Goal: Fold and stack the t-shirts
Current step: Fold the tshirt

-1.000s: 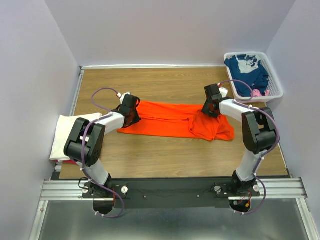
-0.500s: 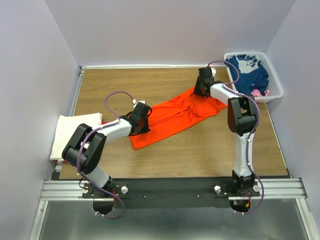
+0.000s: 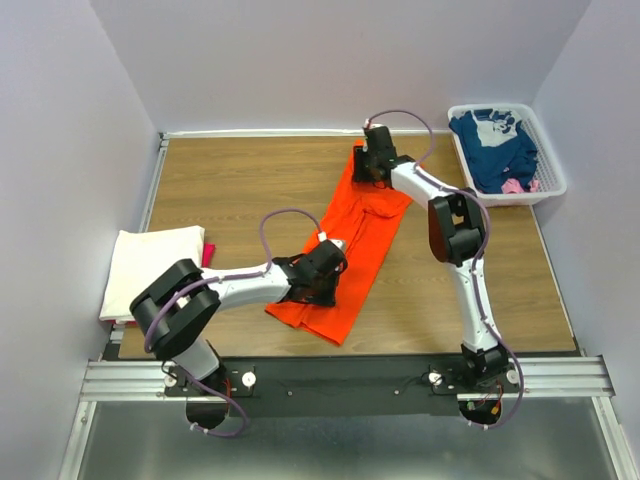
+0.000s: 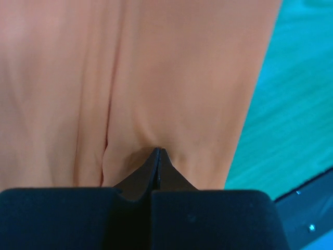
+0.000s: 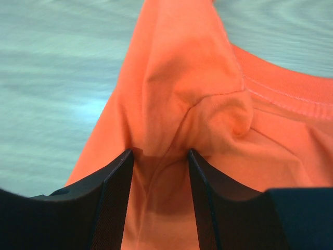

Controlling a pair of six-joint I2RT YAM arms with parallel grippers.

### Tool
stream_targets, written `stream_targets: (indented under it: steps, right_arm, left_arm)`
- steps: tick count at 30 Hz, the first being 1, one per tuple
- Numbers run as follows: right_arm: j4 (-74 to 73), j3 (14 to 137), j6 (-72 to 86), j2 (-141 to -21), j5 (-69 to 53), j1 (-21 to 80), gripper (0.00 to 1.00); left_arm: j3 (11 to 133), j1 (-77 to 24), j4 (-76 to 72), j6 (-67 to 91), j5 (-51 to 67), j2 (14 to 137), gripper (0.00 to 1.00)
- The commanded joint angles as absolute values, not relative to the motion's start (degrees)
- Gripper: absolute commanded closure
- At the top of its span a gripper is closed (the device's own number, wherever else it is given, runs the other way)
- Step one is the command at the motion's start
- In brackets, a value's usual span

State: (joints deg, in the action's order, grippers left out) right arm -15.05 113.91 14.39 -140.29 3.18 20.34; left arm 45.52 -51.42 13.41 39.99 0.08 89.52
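Observation:
The bright orange t-shirt (image 3: pixel 365 235) lies in a long strip running from the far middle of the table down towards the near edge. My left gripper (image 3: pixel 325 272) is at the strip's near part, its jaws pressed together on a pucker of the orange cloth (image 4: pixel 171 78) at their tips (image 4: pixel 158 151). My right gripper (image 3: pixel 370 165) is at the far end, its jaws closed on a thick bunch of orange cloth (image 5: pixel 182 67) that fills the gap between the fingers (image 5: pixel 158 153). A cream-white t-shirt (image 3: pixel 155 265) lies folded at the left. A navy t-shirt (image 3: pixel 495 145) fills the basket.
The white slotted basket (image 3: pixel 553 160) stands at the far right corner, with a bit of pink cloth (image 3: pixel 515 186) in it. A magenta edge (image 3: pixel 207 252) shows beside the cream-white shirt. Lilac walls close in the table on three sides.
The orange shirt has swung from lying left-to-right to lying far-to-near. My left gripper dragged its end towards the near middle and closed fully; my right gripper carried its end to the far middle.

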Motion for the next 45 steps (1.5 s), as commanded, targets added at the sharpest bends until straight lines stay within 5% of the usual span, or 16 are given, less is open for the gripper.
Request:
stream_targets:
  steps: [1,7,11,21,29,35,45]
  right_arm:
    - [-20.9,114.3,9.7,-144.3,1.3,24.6,0.46]
    - [-20.9,115.2,7.3,-143.3,5.2,24.7,0.3]
    - [-20.8,116.5,8.3,-140.1,9.3,24.5,0.18]
    - [-21.0,110.4,18.4,-128.0,15.6,24.3,0.16]
    - [-21.2,94.1,27.2,-120.1,18.1,24.3,0.32]
    - [-21.3,91.9,27.9,-122.3,19.4,24.1,0.55]
    - [-21.4,97.5,24.8,-130.8,18.8,23.4,0.62]
  left_arm:
    - [48.3,-53.5,13.8,40.1,3.1,92.1,1.0]
    - [52.6,-55.5,11.7,37.6,5.0,94.1,1.0]
    - [57.3,-55.5,12.3,35.1,4.4,93.1,0.91]
    - [60.2,-52.2,19.5,32.1,-6.1,90.7,0.87]
    - [59.4,-49.8,19.6,26.0,-5.9,92.1,0.67]
    - [57.7,-49.8,18.8,25.8,-4.6,95.7,0.67]
    - [54.1,-50.3,16.0,26.9,-0.4,99.0,0.68]
